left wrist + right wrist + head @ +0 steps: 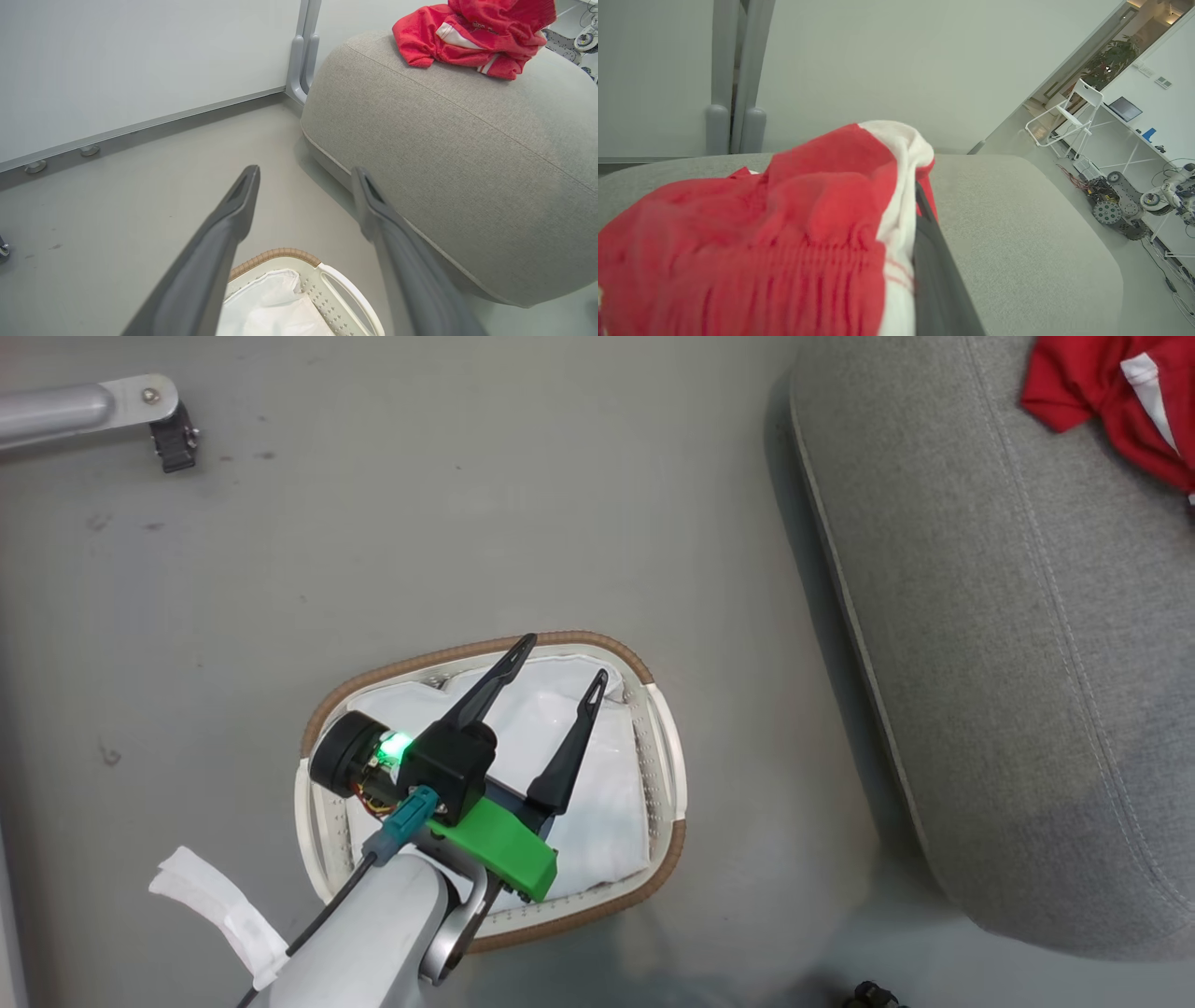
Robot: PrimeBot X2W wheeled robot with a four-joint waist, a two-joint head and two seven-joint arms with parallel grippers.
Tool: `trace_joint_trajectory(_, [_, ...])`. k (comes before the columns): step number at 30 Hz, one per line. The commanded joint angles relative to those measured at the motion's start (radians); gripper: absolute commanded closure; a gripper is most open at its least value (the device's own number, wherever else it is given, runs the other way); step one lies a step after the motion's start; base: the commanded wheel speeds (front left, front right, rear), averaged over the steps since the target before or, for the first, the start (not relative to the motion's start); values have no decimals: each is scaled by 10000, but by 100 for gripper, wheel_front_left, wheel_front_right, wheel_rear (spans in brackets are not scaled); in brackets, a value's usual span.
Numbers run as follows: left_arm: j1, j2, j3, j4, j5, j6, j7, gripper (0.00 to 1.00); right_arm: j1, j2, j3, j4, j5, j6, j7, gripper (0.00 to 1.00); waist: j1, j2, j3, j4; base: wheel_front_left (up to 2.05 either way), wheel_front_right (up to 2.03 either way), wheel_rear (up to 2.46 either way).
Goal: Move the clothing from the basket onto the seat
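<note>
The clothing is up on the seat, well in from the long edge that faces the floor and toward the end farthest from the basket. Your right fingers are closed on a bunch of red fabric with white trim, held over the seat's top. You cannot tell from these views whether that piece hangs free or already rests on the cushion.

The clothing is a crumpled heap, so it has no clear front. Seen from the left wrist it is wider than it is high, and its long axis runs along the seat's top. One folded lobe reaches toward the edge that faces the floor. The white stripes lie slantwise across the folds.

In the basket you see the white liner and no red, though your own arm covers part of the inside. Your left fingers are spread wide over it and hold nothing.

By my reckoning the task is nearly done. What is left is for you to let go of the piece in the right fingers so it lies on the seat, then check the covered part of the basket.
</note>
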Motion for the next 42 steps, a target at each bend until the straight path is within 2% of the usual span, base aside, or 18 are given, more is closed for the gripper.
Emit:
trace_joint_trajectory(1, [-43,110,34,-103,41,82,47,0,301,165,-213,88,-179,-14,-108,100,-2,-1,83,-135,0,0,0])
trace_joint_trajectory(4, [90,230,39,-221,16,147,141,0,808,552,-748,196,-464,-14,-240,100,-2,-1,72,-271,0,0,0])
trace_joint_trajectory(5, [132,252,39,-262,4,165,181,0,923,660,-886,205,-547,-14,-273,86,-2,-1,61,-312,0,0,0])
trace_joint_trajectory(6, [174,273,25,-305,-12,178,194,0,1044,800,-1034,188,-644,-14,-324,67,-2,-1,43,-363,0,0,0])
trace_joint_trajectory(7, [195,292,23,-341,-21,199,220,0,1139,910,-1137,148,-735,-14,-348,58,-2,-1,24,-411,0,0,0])
trace_joint_trajectory(8, [203,314,14,-384,-29,214,260,0,1265,1020,-1246,101,-849,-14,-397,29,-2,-1,1,-458,0,0,0])
trace_joint_trajectory(9, [224,332,9,-423,-45,218,276,0,1368,1144,-1339,58,-937,-14,-416,5,-2,-1,-36,-520,0,0,0])
trace_joint_trajectory(10, [252,350,4,-440,-61,215,280,0,1454,1224,-1401,16,-999,-14,-439,0,-2,-1,-66,-560,0,0,0])
trace_joint_trajectory(20, [526,194,78,-399,-404,331,160,0,2399,2161,-1175,-684,-1249,-14,-574,0,-2,-1,-734,-1078,0,0,0])
trace_joint_trajectory(28, [797,-106,216,-97,-829,340,-34,0,3445,2408,-343,-1652,-691,-14,-582,0,-2,-1,-1754,-1135,0,0,0])
trace_joint_trajectory(38, [1240,-622,652,558,-1510,419,-221,0,3710,1962,826,-2287,-91,-15,-539,0,-2,-1,-3267,-370,0,0,0])
trace_joint_trajectory(42, [1447,-745,883,813,-1633,500,-281,0,3863,2065,1193,-2399,225,-15,-539,0,-2,-1,-3751,144,0,0,0])
